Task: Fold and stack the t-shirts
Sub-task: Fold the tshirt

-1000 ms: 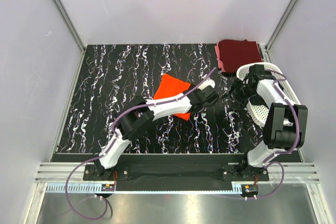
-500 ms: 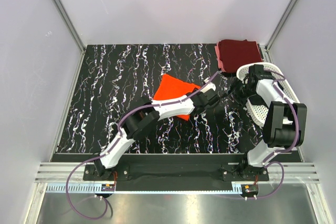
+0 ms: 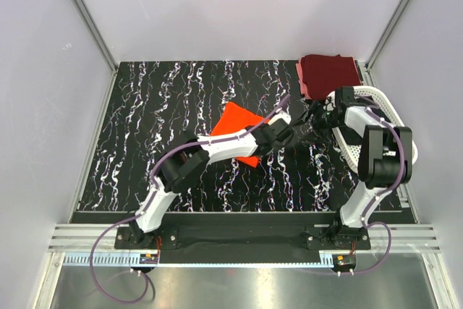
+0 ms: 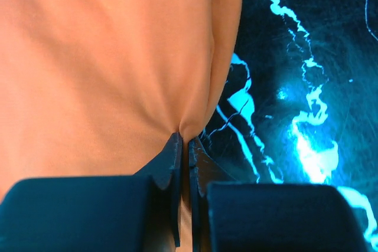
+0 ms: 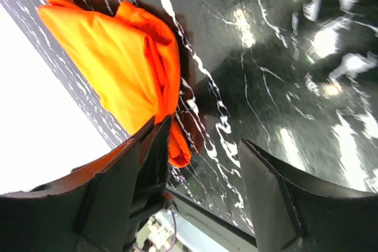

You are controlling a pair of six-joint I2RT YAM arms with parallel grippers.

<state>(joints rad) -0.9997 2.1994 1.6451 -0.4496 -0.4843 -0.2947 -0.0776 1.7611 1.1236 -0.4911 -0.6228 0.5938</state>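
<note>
Left gripper (image 4: 183, 141) pinches the edge of the soft bright orange t-shirt (image 4: 100, 69), mid black marbled desk (image 4: 307, 39); right gripper (image 5: 202, 134) hovers wide, empty; the bite looks thin, so cloth may slip on lifting

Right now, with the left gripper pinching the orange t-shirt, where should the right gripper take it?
Probably the bunched fold along the right-hand edge of the orange t-shirt, coming in low from the right. That edge stands up in thick ridges facing the open right gripper, so a finger could likely slip under it, while the rest lies flat. Stay clear of the pinch of the left gripper.
</note>
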